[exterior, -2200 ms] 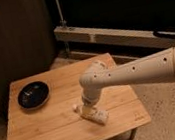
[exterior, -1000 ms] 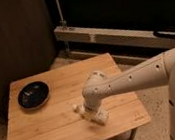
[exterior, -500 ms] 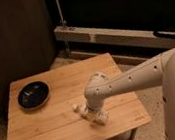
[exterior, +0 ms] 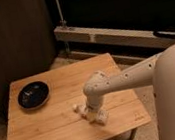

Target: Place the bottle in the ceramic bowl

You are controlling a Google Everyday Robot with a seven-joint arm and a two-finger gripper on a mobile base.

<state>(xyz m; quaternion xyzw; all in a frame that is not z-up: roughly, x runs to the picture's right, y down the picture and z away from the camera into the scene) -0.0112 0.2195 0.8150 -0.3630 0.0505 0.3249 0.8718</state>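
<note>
Black bowl: ceramic bowl [exterior: 33, 94] sits at the 10 o'clock part of the table [exterior: 51, 129]. Nothing lies in it but faint pale specks.
Wood top: light planks, bare boards between bowl and bottle.
White bottle: bottle [exterior: 100, 116] lies on its side on the boards, at about 5 o'clock from the bowl and well apart from it. It is partly covered from above.
Claw: gripper [exterior: 90, 112] is down at the bottle, right over its middle and low to the planks. Whether it stands wide, narrow or clamped on the bottle, I cannot tell.
Arm: pale arm [exterior: 128, 77] reaches in from 3 o'clock, bent downward at the wrist.
Done so far: by the look of it, only the reach. The gripper is at the bottle, and the bottle rests on the table.
Left to do: likely 4 steps. Secure the hold, lift clear, carry toward 10 o'clock, then set the bottle inside the bowl and let go.
Progress: early, well short of halfway, judging by the gap to the bowl.
</note>
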